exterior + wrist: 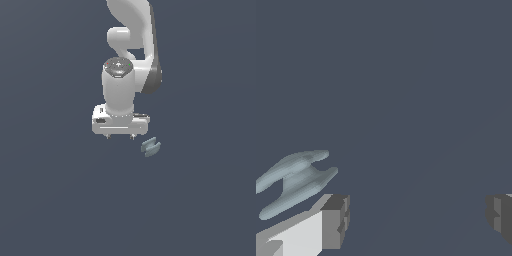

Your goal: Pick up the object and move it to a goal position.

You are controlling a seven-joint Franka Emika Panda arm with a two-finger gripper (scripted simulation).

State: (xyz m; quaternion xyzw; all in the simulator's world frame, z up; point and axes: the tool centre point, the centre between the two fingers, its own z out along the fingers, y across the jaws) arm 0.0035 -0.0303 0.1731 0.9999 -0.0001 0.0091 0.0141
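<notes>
The object (150,146) is a small pale grey-blue lumpy block with a notched middle, lying on the dark floor. In the exterior view it sits just below and toward the exterior view's right of my white gripper (120,136). The wrist view shows the object (296,181) beside one dark finger pad (336,220), outside the gap between the fingers. The other pad (500,214) stands far off, so the gripper (417,217) is open with nothing between its fingers.
The white arm (131,40) rises behind the gripper toward the top of the exterior view. A plain dark grey-blue floor (60,200) surrounds everything.
</notes>
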